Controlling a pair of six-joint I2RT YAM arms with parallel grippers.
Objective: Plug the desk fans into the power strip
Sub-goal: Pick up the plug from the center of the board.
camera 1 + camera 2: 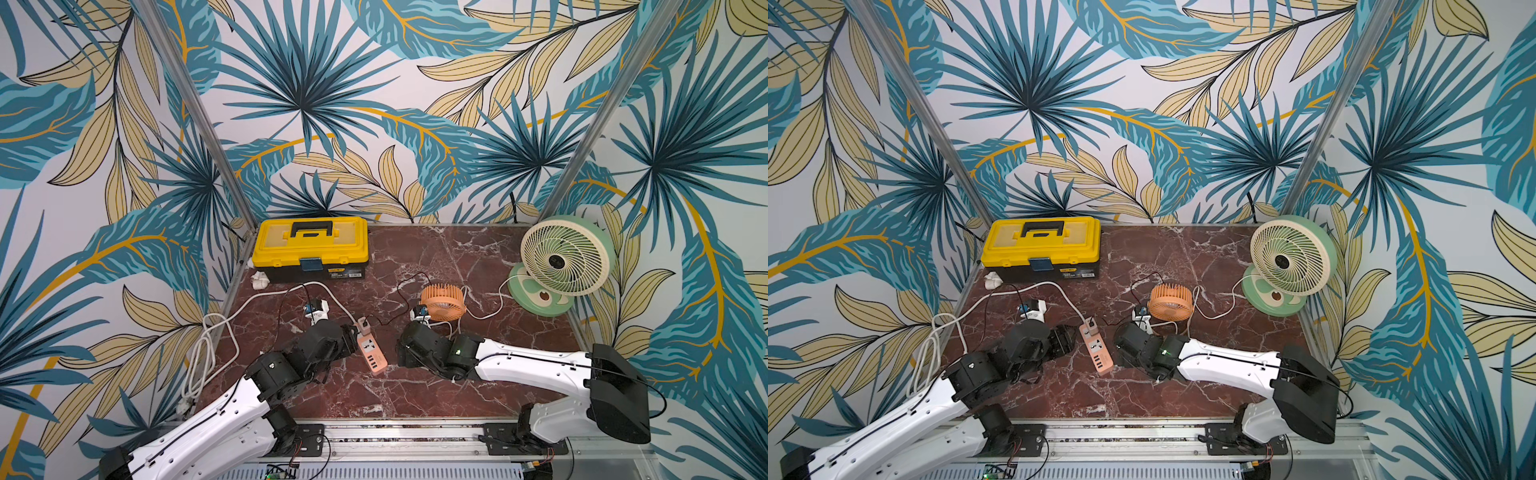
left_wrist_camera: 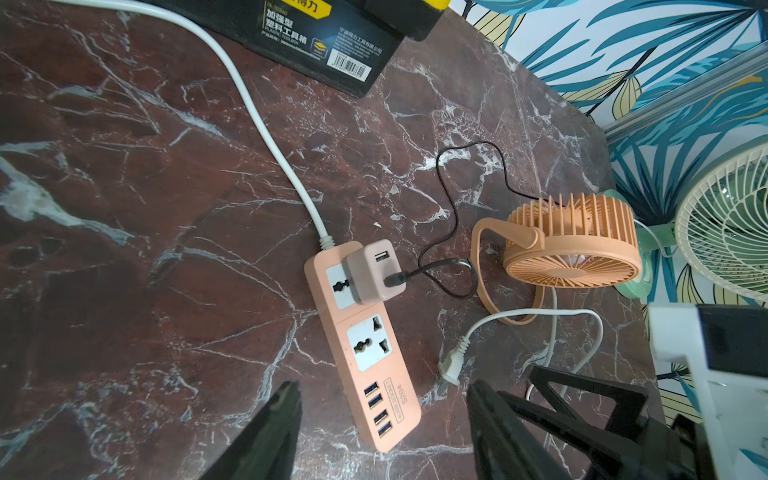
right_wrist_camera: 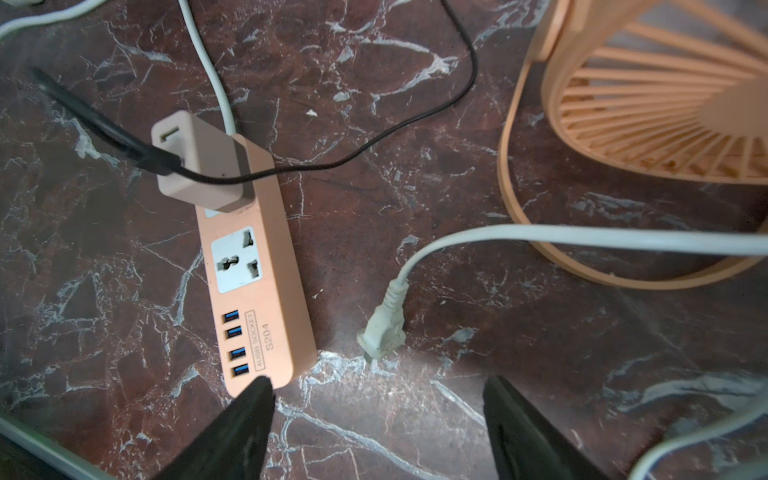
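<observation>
The salmon-orange power strip [image 1: 372, 354] [image 1: 1099, 350] lies mid-table between my two arms. A pinkish adapter [image 2: 372, 272] [image 3: 199, 162] sits in its far socket, and a black cable runs from it to the small orange fan [image 1: 442, 301] [image 2: 573, 249]. The middle socket [image 3: 237, 259] is empty. A white two-pin plug [image 2: 451, 368] [image 3: 384, 328] lies loose on the marble beside the strip. Its cord leads toward the green desk fan [image 1: 561, 262] [image 1: 1289, 259] at the back right. My left gripper [image 2: 384, 386] is open over the strip's USB end. My right gripper [image 3: 378, 381] is open, just short of the plug, holding nothing.
A yellow toolbox [image 1: 309, 245] stands at the back left. The strip's white cord [image 1: 208, 353] loops off the table's left edge. The orange fan's wire stand [image 3: 511, 199] and the white fan cord [image 3: 582, 237] lie close to my right gripper.
</observation>
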